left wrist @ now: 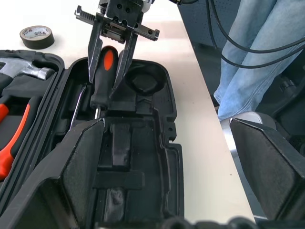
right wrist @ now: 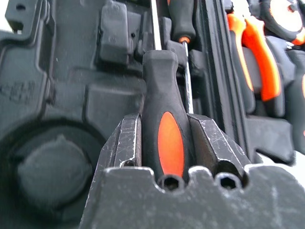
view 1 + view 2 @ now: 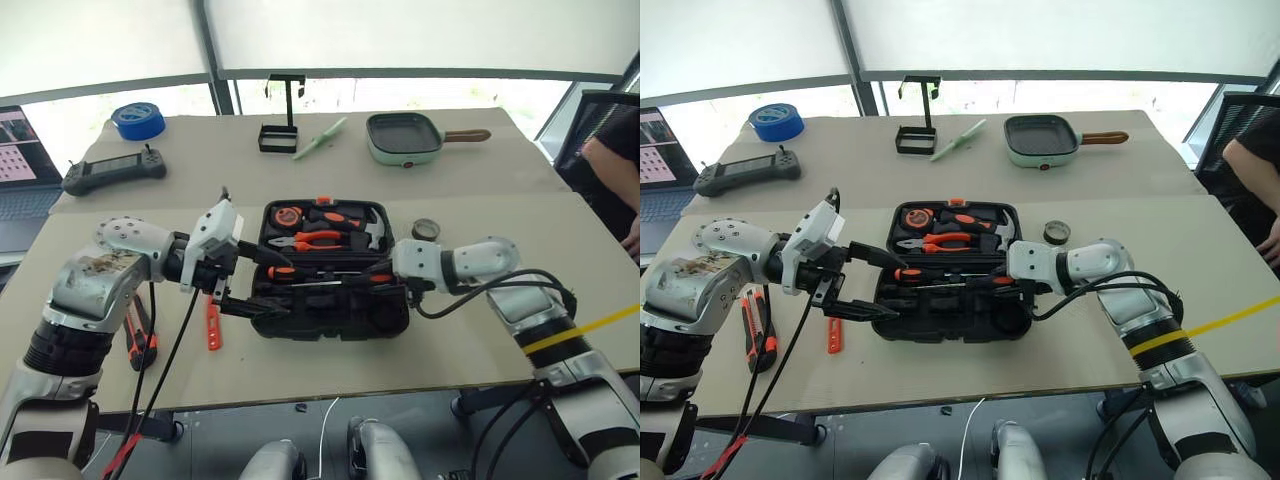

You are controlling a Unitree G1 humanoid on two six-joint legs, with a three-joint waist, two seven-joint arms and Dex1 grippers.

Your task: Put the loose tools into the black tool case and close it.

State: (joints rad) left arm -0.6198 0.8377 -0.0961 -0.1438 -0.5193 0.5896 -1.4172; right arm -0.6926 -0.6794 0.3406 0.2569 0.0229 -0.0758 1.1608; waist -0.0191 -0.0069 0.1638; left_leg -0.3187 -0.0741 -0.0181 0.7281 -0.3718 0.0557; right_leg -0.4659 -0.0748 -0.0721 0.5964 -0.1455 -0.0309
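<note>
Right tool (image 1: 108, 67) clamped on screwdriver (image 2: 164, 129) — black handle, orange inset — over open case (image 3: 330, 300); left tool (image 3: 245, 285) spread wide.

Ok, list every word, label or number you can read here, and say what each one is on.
No text here can be read with certainty.
Small dark tape roll: print on its inner ring, too small to read.
Tool case: raised marks moulded into the plastic, too blurred to read.
Laptop screen: a grid of small pictures, any writing too small to read.
</note>
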